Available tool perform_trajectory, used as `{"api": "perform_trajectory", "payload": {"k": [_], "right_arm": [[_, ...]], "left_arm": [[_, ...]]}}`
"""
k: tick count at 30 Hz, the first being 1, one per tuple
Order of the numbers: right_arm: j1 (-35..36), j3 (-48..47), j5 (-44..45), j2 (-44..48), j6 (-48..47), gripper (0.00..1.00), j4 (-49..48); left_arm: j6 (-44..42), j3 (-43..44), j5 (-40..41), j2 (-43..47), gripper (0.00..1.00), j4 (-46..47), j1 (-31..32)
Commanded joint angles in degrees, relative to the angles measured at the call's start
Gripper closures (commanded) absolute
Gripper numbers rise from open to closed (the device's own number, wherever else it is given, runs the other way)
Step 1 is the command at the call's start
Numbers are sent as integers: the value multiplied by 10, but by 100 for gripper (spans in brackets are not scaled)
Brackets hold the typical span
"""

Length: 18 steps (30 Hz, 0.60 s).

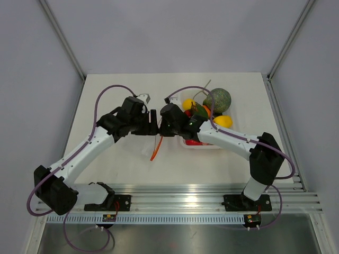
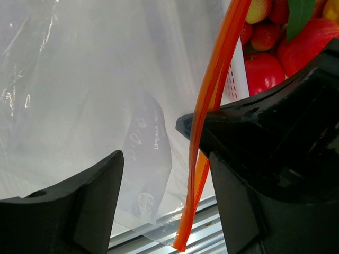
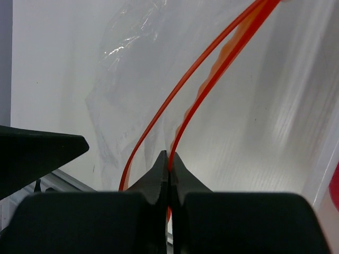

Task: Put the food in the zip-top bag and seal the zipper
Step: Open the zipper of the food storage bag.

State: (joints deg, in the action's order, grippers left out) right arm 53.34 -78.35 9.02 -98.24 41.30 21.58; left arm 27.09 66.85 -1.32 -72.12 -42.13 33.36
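Black arms bend inward, tips meeting; right gripper [image 3: 168,159] pinches the zipper [image 3: 212,79]; left gripper [image 2: 151,143] gapes beside the zip-top bag [image 2: 79,79], its print illegible.

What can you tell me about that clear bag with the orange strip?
The zip-top bag is thin, clear, crinkled plastic with faint white print. Its red-orange zipper is parted into two strands, mouth open. The right pincer is shut on one strand; the left pincer stands open close by. It looks empty.
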Motion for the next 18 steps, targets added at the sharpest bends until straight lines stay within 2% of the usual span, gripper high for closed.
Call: {"api": "perform_trajectory", "payload": {"k": [1,6,9,10,13,14,17,18], "right_arm": [[4,-20,12,31,-8,100,11],[4,-16,3,45,-11,100,7],[4,-13,0,51,-13,100,7],[4,-13,0,52,-13,100,9],[4,-11,4,52,-20,100,16],[4,-11,4,53,-29,100,21],[4,-7,20,59,-46,100,42],[4,-8,31,62,-48,100,48]], "left_arm": [[5,-16,-40,19,32,35,6],[11,-29,-27,0,40,44,10],[17,-21,-10,-10,50,44,10],[18,-16,-4,-14,57,43,10],[19,6,14,-22,68,25,11],[19,11,32,-22,80,14,10],[19,41,49,-15,100,-11,10],[20,45,60,-9,100,-16,10]]}}
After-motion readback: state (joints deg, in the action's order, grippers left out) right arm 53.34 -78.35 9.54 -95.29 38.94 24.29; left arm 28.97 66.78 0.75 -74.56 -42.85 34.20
